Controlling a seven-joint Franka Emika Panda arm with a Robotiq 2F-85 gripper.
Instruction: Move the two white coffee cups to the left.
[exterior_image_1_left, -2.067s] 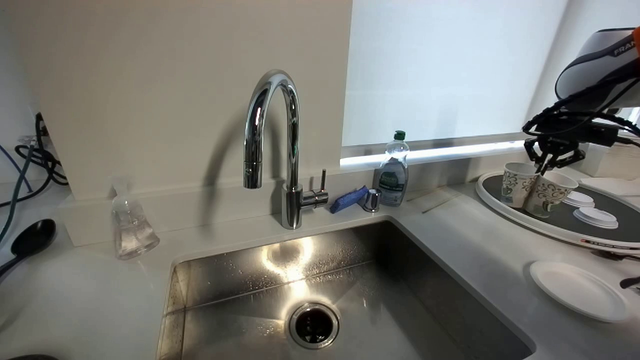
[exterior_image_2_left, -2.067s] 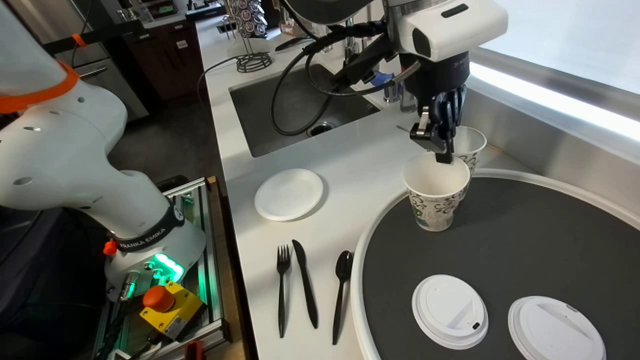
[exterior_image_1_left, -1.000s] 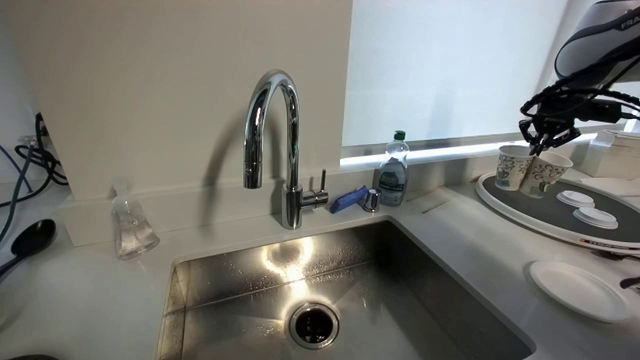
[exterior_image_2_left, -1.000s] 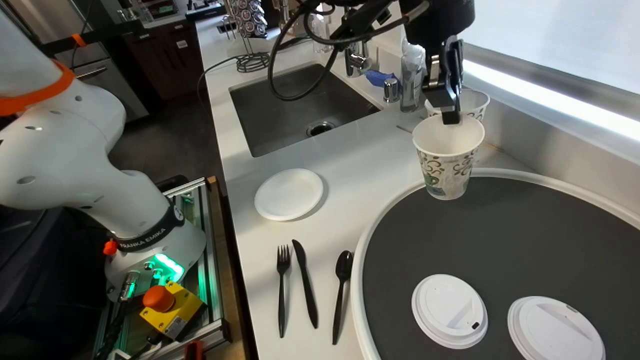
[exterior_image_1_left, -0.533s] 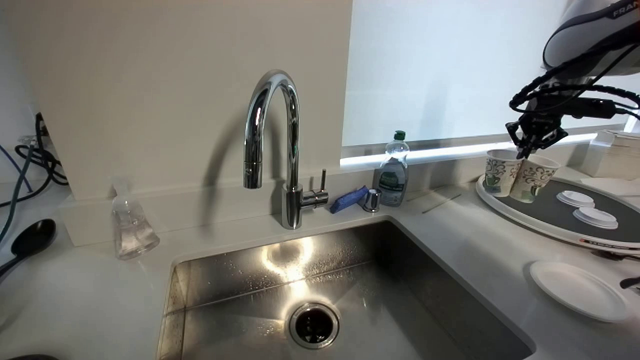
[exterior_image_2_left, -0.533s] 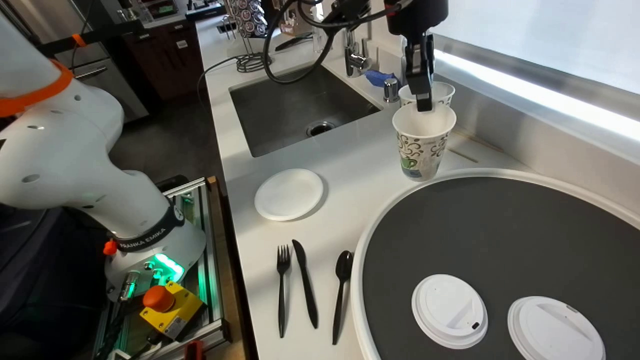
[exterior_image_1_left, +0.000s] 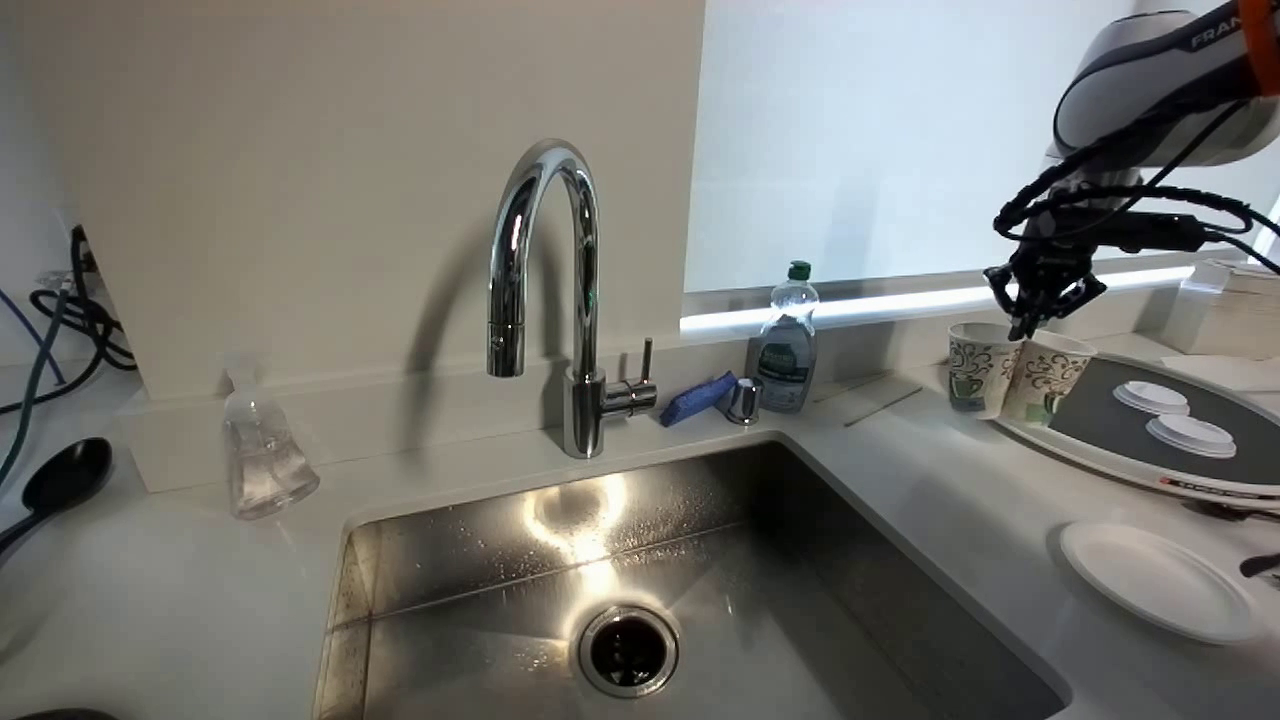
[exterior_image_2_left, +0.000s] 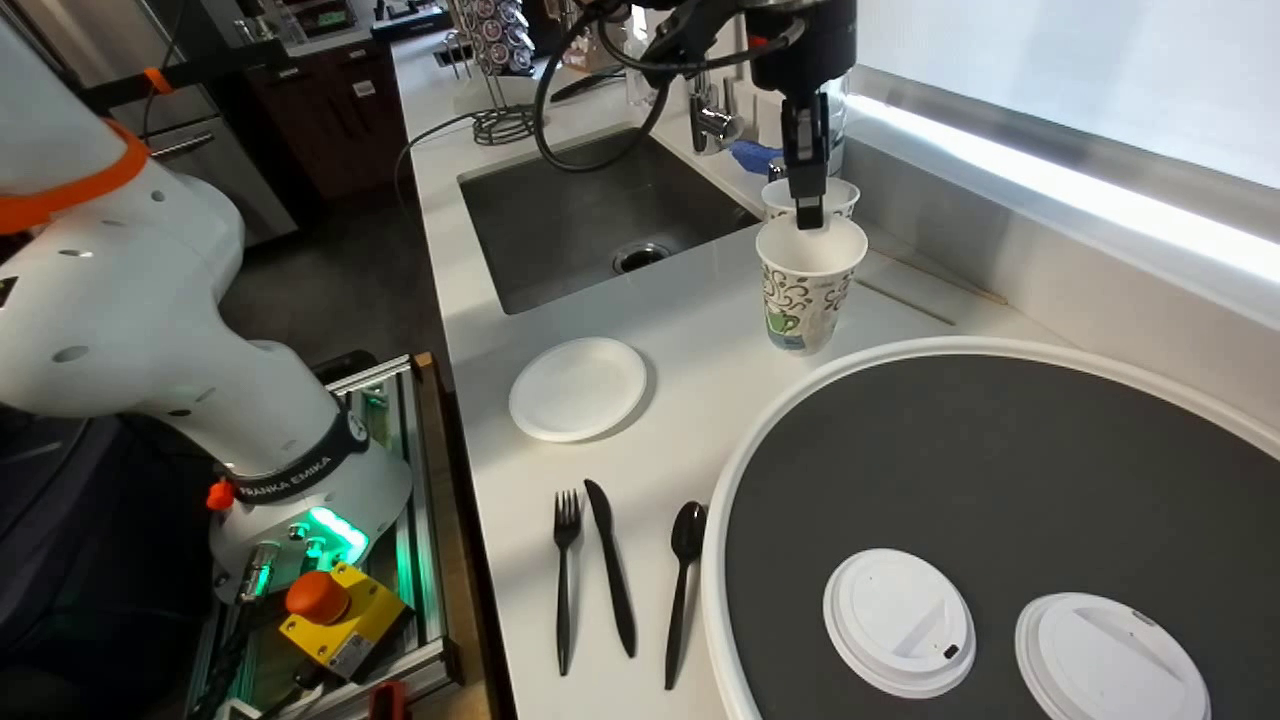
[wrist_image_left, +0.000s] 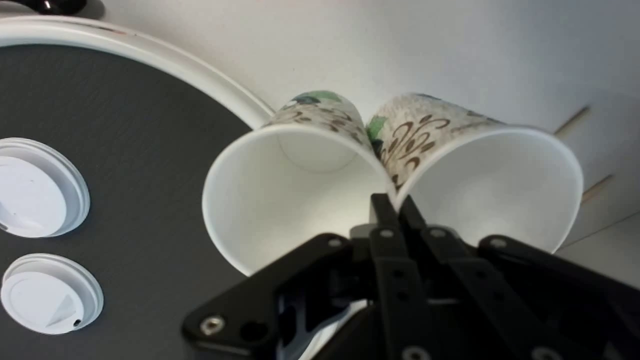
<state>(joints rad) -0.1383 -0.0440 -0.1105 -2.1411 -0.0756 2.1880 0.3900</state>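
- Gripper (wrist_image_left: 396, 202) pinched tight, holding both white cups (wrist_image_left: 295, 192) (wrist_image_left: 495, 180) by adjoining walls.
- Cups now nearer the sink (exterior_image_2_left: 545, 240) than before, at the edge of the round tray (exterior_image_2_left: 1030, 470).
- Base contact: cannot tell.

1. In an exterior view, the near cup (exterior_image_2_left: 803, 305) and the end effector (exterior_image_2_left: 810, 214) hide most of the far cup (exterior_image_2_left: 843, 196).
2. In the wrist view, the end effector covers the near cup's rim at 5 o'clock, the far cup's at 7.
3. Whether the cups touch the bench (exterior_image_1_left: 900, 510) cannot be told.
4. An exterior view's edges cut off the round tray (exterior_image_2_left: 1050, 480) and the white lid (exterior_image_2_left: 1112, 662) at 4 o'clock.
5. The black spoon (exterior_image_1_left: 68, 478) is cropped at 9 o'clock.
6. The green-capped bottle (exterior_image_1_left: 786, 355) bears illegibly small print.
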